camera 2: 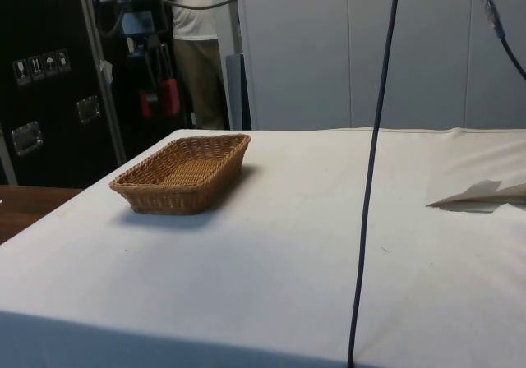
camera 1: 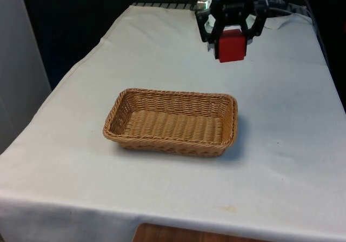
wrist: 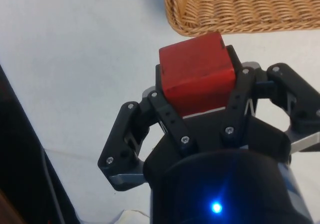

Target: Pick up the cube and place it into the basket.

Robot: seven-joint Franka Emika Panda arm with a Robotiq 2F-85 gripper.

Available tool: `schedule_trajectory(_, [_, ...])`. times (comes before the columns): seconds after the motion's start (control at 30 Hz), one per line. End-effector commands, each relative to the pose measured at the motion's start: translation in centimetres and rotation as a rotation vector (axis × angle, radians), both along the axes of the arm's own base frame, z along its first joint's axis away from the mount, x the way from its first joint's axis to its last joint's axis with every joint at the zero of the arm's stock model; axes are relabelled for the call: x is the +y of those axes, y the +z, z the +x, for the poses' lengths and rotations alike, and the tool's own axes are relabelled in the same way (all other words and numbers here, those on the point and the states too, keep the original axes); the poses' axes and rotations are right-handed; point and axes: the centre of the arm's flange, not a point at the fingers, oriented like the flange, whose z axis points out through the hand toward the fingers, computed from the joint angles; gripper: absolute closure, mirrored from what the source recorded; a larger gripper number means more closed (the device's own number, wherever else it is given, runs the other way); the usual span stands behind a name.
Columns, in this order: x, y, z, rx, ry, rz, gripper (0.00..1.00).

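A red cube (camera 1: 232,45) hangs in the air, held between the fingers of my black gripper (camera 1: 231,37), which is shut on it. The cube sits above the right end of the wicker basket (camera 1: 125,102). In the side view the cube (camera 2: 160,98) and gripper (camera 2: 159,97) hover high above the near end of the basket. From the wrist, the cube (wrist: 196,73) is clamped in the gripper (wrist: 197,91), with a rounded corner of the basket (wrist: 176,14) just past it. Nothing lies inside the basket.
A person (camera 2: 195,48) in a white top stands behind the table in the side view. A black cable (camera 2: 374,163) hangs down in front of that camera. A fold of cloth or paper (camera 2: 481,194) lies at the right. White cloth (camera 1: 162,47) covers the table.
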Motion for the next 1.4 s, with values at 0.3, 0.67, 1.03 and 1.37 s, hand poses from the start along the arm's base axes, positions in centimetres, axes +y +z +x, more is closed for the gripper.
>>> schedule_trajectory(0.3, [-1.7, 0.0, 0.2, 0.0, -0.044, -0.001, 0.97])
schedule_trajectory(0.67, [-3.3, -0.2, 0.2, 0.002, -0.089, -0.009, 0.97])
schedule_trajectory(1.03, [-4.6, -0.7, 0.2, 0.006, -0.158, -0.021, 0.97])
schedule_trajectory(1.37, [-5.6, -1.2, 0.2, 0.011, -0.212, -0.031, 0.97])
